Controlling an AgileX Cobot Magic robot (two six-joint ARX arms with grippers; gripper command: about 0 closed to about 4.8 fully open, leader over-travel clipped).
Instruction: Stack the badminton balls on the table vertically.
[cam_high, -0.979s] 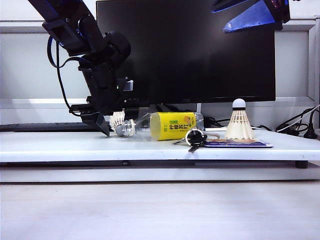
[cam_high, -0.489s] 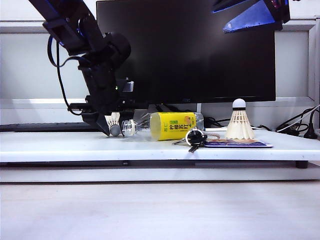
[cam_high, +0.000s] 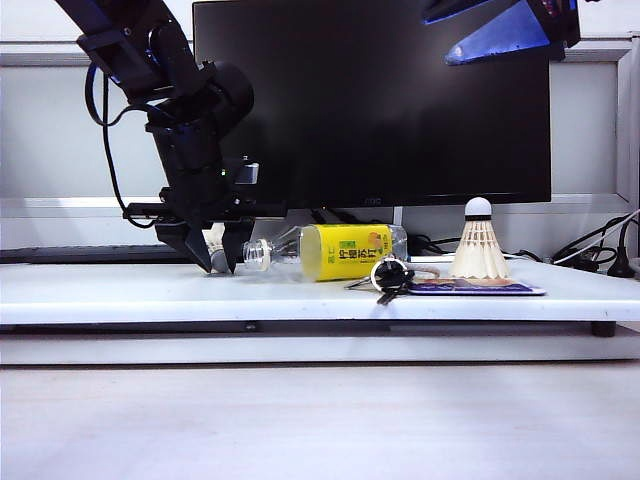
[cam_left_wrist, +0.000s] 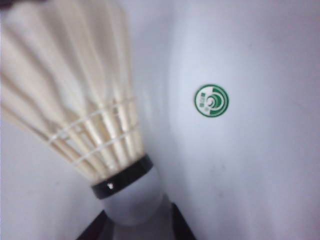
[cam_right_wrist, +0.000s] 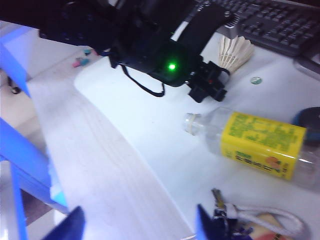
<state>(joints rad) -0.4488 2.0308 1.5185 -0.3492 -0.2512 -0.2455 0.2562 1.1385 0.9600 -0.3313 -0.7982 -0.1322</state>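
One badminton ball (cam_high: 478, 250) stands upright, cork up, on the right of the white table (cam_high: 120, 295). The other badminton ball (cam_left_wrist: 90, 100) lies on its side at the left, near the bottle's mouth. My left gripper (cam_high: 222, 265) points down over it. The dark fingers press both sides of the white cork tip (cam_left_wrist: 132, 200), so the left gripper (cam_left_wrist: 137, 232) is shut on it. My right gripper (cam_high: 500, 30) hangs high at the upper right, in front of the monitor. In its wrist view the right gripper (cam_right_wrist: 137, 227) is open, with nothing between the blue fingers.
A clear bottle with a yellow label (cam_high: 340, 252) lies on its side mid-table, mouth toward the left gripper. Keys (cam_high: 390, 275) and a flat card (cam_high: 475, 288) lie in front of the standing ball. A black monitor (cam_high: 400, 100) stands behind and a keyboard (cam_right_wrist: 270, 22) lies beyond.
The left gripper's jaws have narrowed around the lying badminton ball, and the hand has shifted slightly left, away from the bottle's mouth. The right arm has stayed still.
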